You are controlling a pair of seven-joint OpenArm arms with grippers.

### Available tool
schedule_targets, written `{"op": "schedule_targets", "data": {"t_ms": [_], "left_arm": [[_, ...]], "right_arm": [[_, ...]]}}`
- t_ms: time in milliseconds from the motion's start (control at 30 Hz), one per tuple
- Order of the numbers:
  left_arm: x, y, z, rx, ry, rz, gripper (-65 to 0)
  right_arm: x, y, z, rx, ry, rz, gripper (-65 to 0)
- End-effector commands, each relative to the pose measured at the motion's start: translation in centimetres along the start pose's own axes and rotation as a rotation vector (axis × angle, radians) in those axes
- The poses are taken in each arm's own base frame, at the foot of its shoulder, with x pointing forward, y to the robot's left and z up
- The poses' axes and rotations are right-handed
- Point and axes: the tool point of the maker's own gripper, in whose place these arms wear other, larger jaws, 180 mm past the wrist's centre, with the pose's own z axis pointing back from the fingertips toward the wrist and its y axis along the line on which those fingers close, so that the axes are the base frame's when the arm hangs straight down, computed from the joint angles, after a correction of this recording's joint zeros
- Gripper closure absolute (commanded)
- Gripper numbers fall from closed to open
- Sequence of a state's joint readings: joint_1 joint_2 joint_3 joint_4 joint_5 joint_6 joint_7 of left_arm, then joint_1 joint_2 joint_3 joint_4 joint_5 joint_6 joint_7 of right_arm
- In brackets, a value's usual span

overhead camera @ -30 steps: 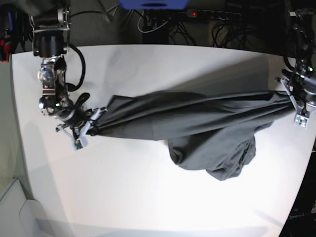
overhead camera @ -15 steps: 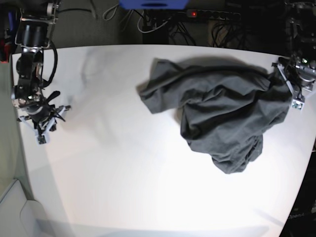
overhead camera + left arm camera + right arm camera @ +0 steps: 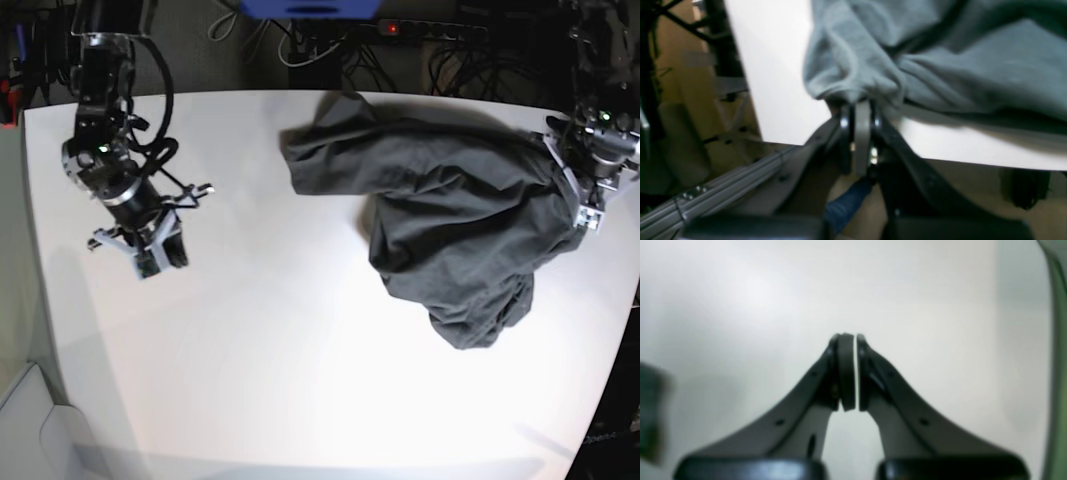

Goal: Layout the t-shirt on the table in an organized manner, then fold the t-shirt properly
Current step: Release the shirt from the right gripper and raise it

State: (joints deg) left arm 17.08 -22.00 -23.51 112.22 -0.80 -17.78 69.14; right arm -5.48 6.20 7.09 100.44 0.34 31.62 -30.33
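Charcoal-grey fabric of the t-shirt (image 3: pixel 450 235) is bunched on the far right part of the table (image 3: pixel 300 380), one edge pinched in the closed left gripper (image 3: pixel 858 110). The right gripper (image 3: pixel 855 340) is shut on nothing, well apart from the cloth. Being soft, light and limp, the shirt is best taken at a hem corner or shoulder seam.

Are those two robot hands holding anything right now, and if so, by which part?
The left hand is shut on a bunched edge of the t-shirt, at the table side. The right hand is shut and holds nothing.
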Motion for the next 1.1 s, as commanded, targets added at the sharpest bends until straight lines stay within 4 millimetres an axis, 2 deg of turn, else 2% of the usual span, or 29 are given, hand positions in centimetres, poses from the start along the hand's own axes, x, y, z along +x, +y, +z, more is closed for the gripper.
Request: {"op": "schedule_targets", "data": {"t_ms": [0,100,200,300,367,500,600,667,800,1067], "left_arm": [[0.8,1.8,0.6,0.053,-0.025,-0.003,-0.4],[0.9,5.5,1.3,0.132,-0.030,0.005,-0.4],[2.3,8.3,2.1,0.197,-0.067,0.029,-0.4],[2.4,8.9,2.3,0.212,-0.066,0.033,-0.4],[2.2,9.1,2.3,0.217,-0.044,0.027,-0.4],[2.0,9.0,2.2,0.213,-0.034,0.030,-0.4],[2.1,9.2,2.3,0.218,-0.035,0.036,-0.4],[3.1,9.5,2.5,0.224,-0.061,0.046,-0.7],[3.7,9.7,2.6,0.229,-0.077,0.055,-0.8],[3.6,9.6,2.6,0.226,-0.073,0.051,-1.0]], "right_arm": [[2.0,0.9,0.1,0.021,-0.062,0.011,0.0],[3.0,4.3,-0.5,0.107,-0.044,0.044,0.0],[3.8,7.4,-1.5,0.188,-0.011,0.089,0.0],[5.0,10.2,-2.1,0.259,-0.002,0.151,0.0],[5.8,11.2,-2.4,0.283,-0.002,0.190,-1.1],[7.5,12.0,-2.7,0.302,-0.027,0.235,-9.1],[7.5,12.3,-2.7,0.312,-0.027,0.246,-16.4],[7.3,12.5,-2.6,0.315,-0.023,0.245,-18.7],[6.3,12.7,-2.4,0.323,-0.001,0.245,-19.3],[5.2,11.3,-2.3,0.304,0.026,0.279,-19.3]]}}
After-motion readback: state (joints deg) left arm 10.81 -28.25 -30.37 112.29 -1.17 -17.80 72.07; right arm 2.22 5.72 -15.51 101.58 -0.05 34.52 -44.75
